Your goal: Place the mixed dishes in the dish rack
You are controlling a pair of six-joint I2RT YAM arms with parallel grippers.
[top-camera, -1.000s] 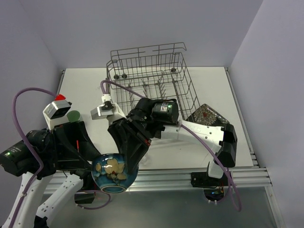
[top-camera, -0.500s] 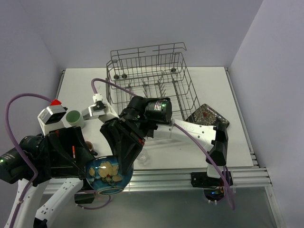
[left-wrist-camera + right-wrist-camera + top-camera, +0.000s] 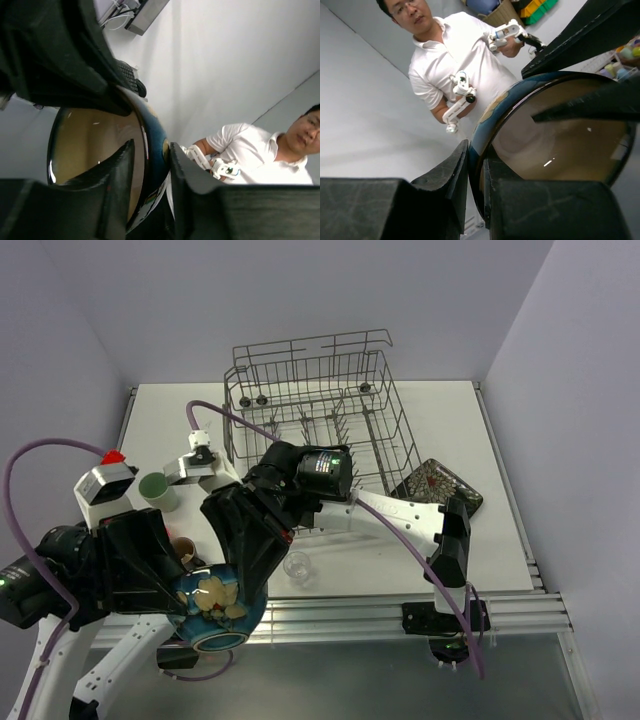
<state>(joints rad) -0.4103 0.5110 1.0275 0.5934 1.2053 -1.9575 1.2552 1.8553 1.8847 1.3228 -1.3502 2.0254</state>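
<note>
The blue round bowl (image 3: 213, 605) hangs tilted over the table's near left edge, between both grippers. My left gripper (image 3: 180, 592) is shut on its left rim, one finger inside and one outside (image 3: 150, 167). My right gripper (image 3: 247, 580) is shut on its right rim (image 3: 476, 170). The bowl's tan inside shows in the left wrist view (image 3: 90, 145) and the right wrist view (image 3: 560, 135). The grey wire dish rack (image 3: 372, 390) stands at the back. The black square plate (image 3: 436, 484) lies right of it. The pale green cup (image 3: 157, 490), dark brown mug (image 3: 184, 550) and clear glass (image 3: 296, 565) stand on the table. The orange bowl is hidden.
The white table (image 3: 400, 560) ends in a metal rail at its near edge (image 3: 350, 615). Purple cables loop over both arms. A person in a white shirt (image 3: 465, 60) holding hand controllers shows past the table in both wrist views.
Both arms have carried the bowl left and toward the near edge, tilting it more. This uncovered the green cup, the brown mug and the clear glass.
</note>
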